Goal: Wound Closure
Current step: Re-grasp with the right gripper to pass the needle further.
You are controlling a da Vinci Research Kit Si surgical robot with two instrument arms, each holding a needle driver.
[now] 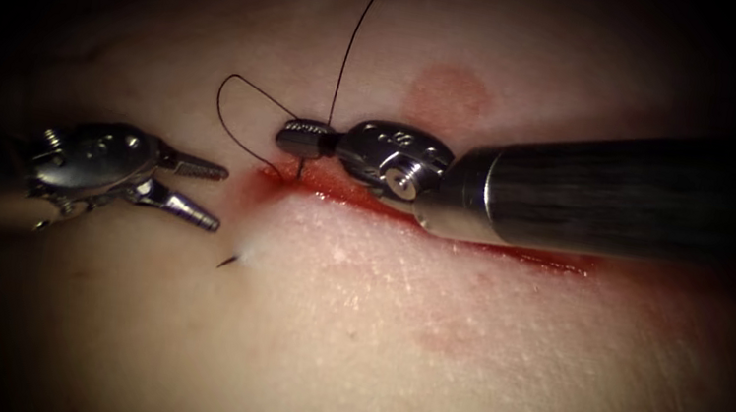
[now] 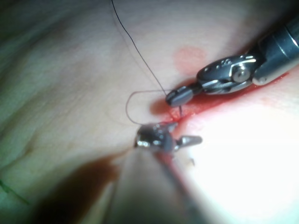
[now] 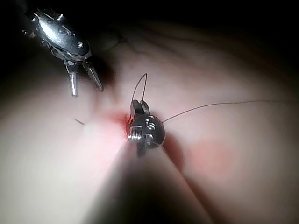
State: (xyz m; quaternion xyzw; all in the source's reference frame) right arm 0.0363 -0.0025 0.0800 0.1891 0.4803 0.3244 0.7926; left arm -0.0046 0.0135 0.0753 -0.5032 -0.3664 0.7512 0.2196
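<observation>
Your right tool (image 1: 306, 138) is clamped on the needle (image 1: 300, 168) near its tail, at the left end of the cut (image 1: 481, 243). The needle's body is buried in the tissue (image 1: 421, 365); its tip (image 1: 227, 261) pokes out below. Thread (image 1: 354, 34) seems to run from those jaws. Your left tool (image 1: 200, 195) is spread, holding nothing.

Small stamped marks sit on the right pincer's (image 1: 305, 138) wrist housing, too small to read.
</observation>
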